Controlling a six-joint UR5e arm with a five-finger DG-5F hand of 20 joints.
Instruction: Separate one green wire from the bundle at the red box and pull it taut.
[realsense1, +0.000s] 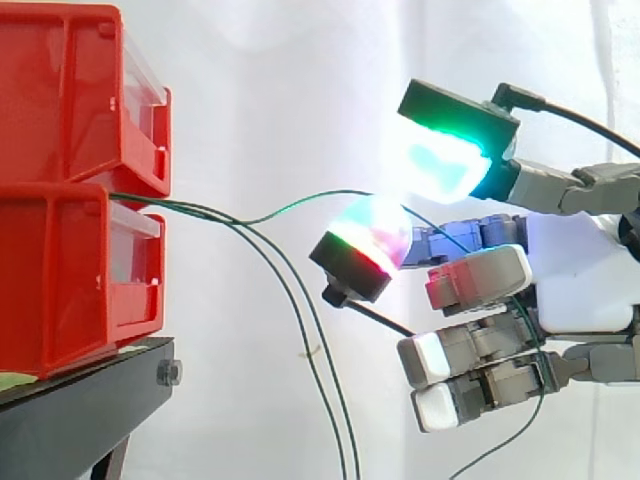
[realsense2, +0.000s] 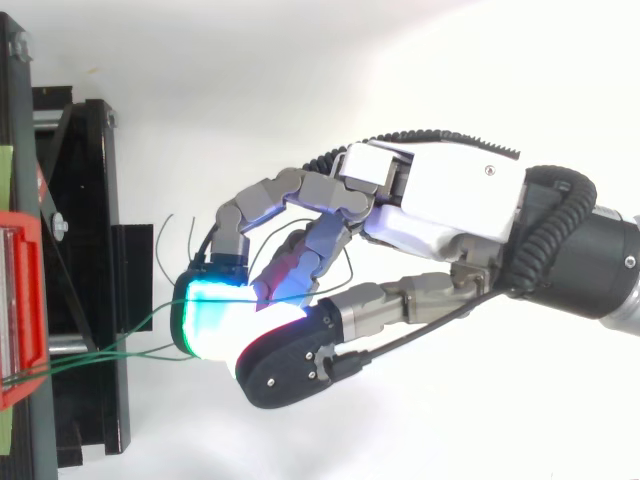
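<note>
Two red bins (realsense1: 60, 200) are stacked at the left on a black stand (realsense1: 90, 400). Several thin green wires leave the gap between them. One green wire (realsense1: 300, 203) arcs right in a shallow bow, crosses above the hand's red-green glowing finger pad (realsense1: 365, 245) and runs in behind the curled fingers, its tail dropping below the hand. The hand (realsense1: 580, 275) comes in from the right; the thumb with a green-cyan pad (realsense1: 450, 150) stretches above the fingers. In the top view the hand (realsense2: 450, 190) has its pads close together, where the wires (realsense2: 100, 350) arrive from the red box (realsense2: 20, 300).
Two other green wires (realsense1: 290, 285) hang slack from the bins toward the bottom edge. Loose wire ends (realsense2: 165, 240) curl beside the stand (realsense2: 85, 200) near the fingertips. A white curtain backs the scene, with open space between bins and hand.
</note>
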